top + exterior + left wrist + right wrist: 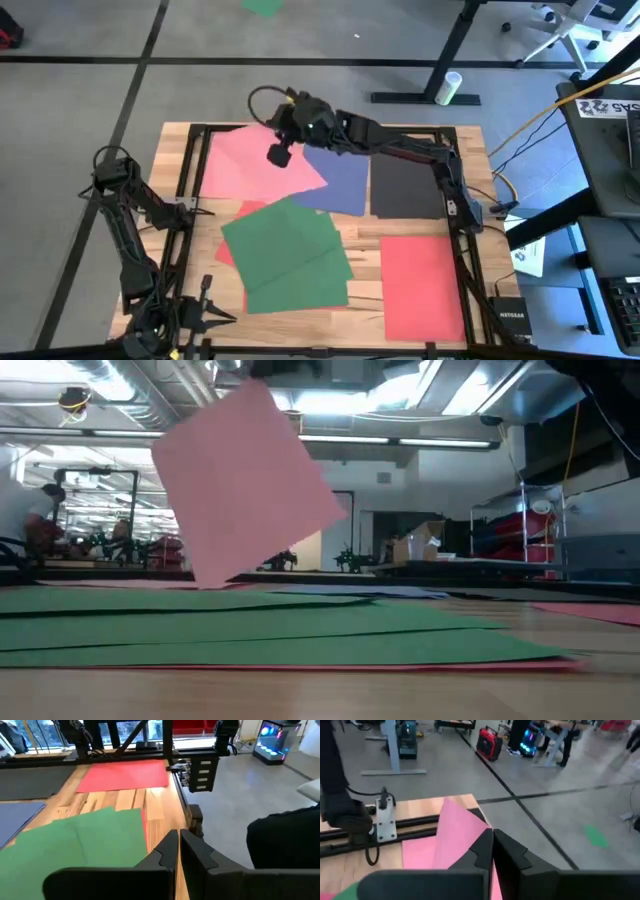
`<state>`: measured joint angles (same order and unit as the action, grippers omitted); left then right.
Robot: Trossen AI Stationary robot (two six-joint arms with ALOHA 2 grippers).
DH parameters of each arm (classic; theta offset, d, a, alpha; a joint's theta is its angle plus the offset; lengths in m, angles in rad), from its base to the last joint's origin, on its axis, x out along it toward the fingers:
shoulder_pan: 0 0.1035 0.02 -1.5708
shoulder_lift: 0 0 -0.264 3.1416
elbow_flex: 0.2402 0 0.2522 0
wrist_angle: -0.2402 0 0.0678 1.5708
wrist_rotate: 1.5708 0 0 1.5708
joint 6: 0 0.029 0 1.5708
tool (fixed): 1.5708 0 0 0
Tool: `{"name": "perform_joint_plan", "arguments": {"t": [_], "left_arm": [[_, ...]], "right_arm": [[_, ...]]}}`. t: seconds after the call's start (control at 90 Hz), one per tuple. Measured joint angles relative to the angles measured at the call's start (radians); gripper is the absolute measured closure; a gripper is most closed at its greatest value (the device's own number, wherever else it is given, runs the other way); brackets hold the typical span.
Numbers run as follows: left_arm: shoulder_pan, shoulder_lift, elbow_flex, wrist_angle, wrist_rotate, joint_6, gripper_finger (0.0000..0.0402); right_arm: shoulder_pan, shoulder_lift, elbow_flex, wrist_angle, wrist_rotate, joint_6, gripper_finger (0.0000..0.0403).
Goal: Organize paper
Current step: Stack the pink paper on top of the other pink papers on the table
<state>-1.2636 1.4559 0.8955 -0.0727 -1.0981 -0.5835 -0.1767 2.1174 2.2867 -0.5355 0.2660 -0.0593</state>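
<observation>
Tabletop (300, 318) of pale wood carries loose construction-paper sheets: green sheets (288, 252) at centre, red sheet (422, 286) toward 4 o'clock, black sheet (405, 187) toward 2 o'clock, blue sheet (340, 176) at 12 o'clock. Right gripper (279, 154), toward 11 o'clock, has its fingers pinched on the pink sheet (245, 485), lifted and tilted. Left gripper (178, 851) waits at 7 o'clock, fingers closed, empty.

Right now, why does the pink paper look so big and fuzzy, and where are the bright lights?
Low view: the pink sheet hangs lifted near the camera, its edges soft; ceiling lights glare white behind it. Left wrist view: light shines off the bare wood.
</observation>
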Motion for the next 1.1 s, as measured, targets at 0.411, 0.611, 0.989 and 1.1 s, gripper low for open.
{"name": "perform_joint_plan", "arguments": {"t": [0.411,0.611,0.989,1.1], "left_arm": [[0.000,0.001,0.000,-0.009,-0.009,0.008,0.0402],[0.000,0.001,0.000,-0.021,-0.009,0.005,0.0402],[0.007,0.001,-0.007,-0.021,-0.010,0.007,0.0402],[0.007,0.001,-0.007,-0.021,-0.010,0.008,0.0402]], "right_arm": [[-0.105,0.065,-0.213,0.133,-0.023,0.186,0.0403],[-0.148,0.076,-0.265,0.237,-0.037,0.321,0.0403],[-0.216,0.076,-0.268,0.167,-0.050,0.336,0.0403],[-0.239,0.076,-0.269,0.073,-0.067,0.325,0.0403]]}}
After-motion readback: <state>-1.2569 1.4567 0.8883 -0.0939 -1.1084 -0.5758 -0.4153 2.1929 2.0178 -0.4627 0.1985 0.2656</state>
